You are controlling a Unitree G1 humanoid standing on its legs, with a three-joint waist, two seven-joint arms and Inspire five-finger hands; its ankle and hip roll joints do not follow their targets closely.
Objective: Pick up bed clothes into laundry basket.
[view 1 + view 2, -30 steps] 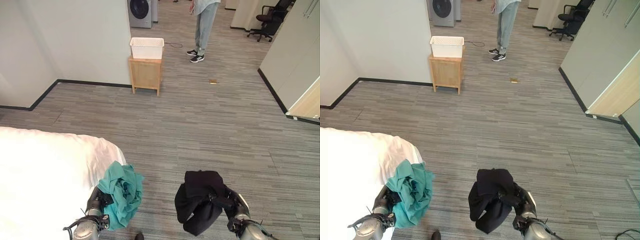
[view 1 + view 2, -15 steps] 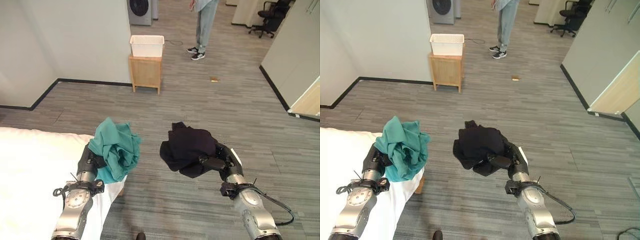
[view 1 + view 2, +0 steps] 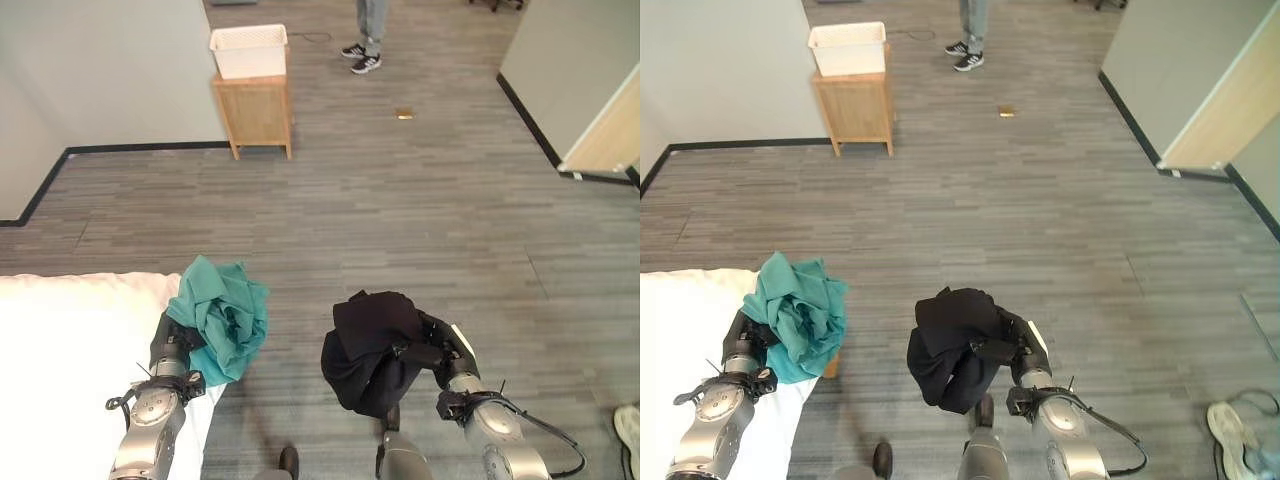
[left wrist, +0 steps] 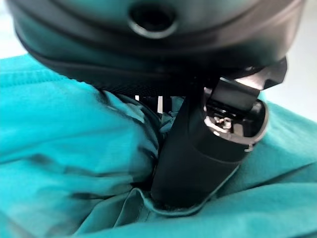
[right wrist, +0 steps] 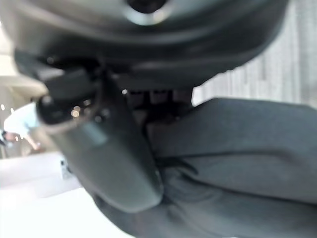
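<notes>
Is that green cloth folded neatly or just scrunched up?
Scrunched up: the teal cloth is a crumpled bunch gripped in the left hand, hanging beside the bed edge.

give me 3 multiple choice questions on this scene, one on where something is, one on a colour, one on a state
1. Where is the white laundry basket?
A. on the bed
B. on a small wooden stand by the wall
C. on the floor beside the person

2. What colour is the garment in the left hand?
A. teal
B. red
C. white

3. What is the right hand doing?
A. hanging open
B. pressing flat on the bed
C. gripping a black garment

Answers: 1 B, the basket sits on the wooden stand. 2 A, the bunched cloth is teal. 3 C, the thumb is curled round black cloth.
</notes>
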